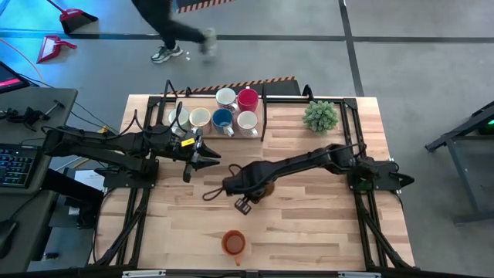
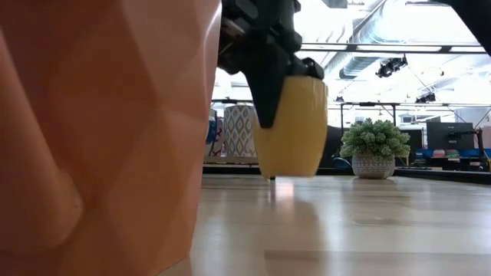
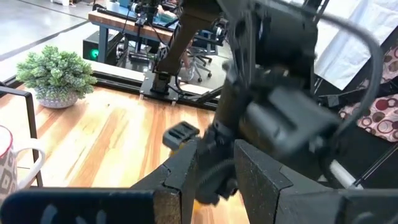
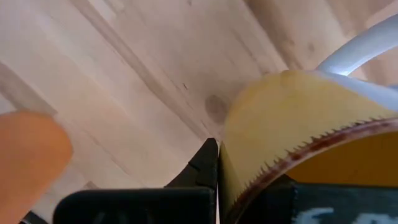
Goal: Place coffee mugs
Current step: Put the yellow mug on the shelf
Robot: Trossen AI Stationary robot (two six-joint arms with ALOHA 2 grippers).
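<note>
My right gripper (image 2: pixel 278 103) is shut on a yellow mug (image 2: pixel 291 130), which it carries above the middle of the table; in the high view the arm (image 1: pixel 293 166) hides most of that mug. A red-orange mug (image 1: pixel 234 242) stands on its base near the table's near edge. Several more mugs, white (image 1: pixel 226 97), red (image 1: pixel 248 99), cream (image 1: pixel 200 117) and blue (image 1: pixel 222 120), stand in a dark-framed rack (image 1: pixel 265 116) at the far edge. At the table's left, my left gripper (image 1: pixel 207 157) hangs open and holds nothing. My right gripper has the yellow mug by its rim (image 4: pixel 231 134), one finger (image 2: pixel 268 96) down the outer wall and the other inside the mug. The fingers come from above, pointing down. The mug hangs upright below them, its base (image 2: pixel 288 173) clear of the table.
A small green potted plant (image 1: pixel 321 116) stands at the far right. The red-orange mug (image 2: pixel 100 130) fills the left of the low view. Bare wood (image 1: pixel 324 224) lies to the near right. A person walks on the floor beyond the far edge.
</note>
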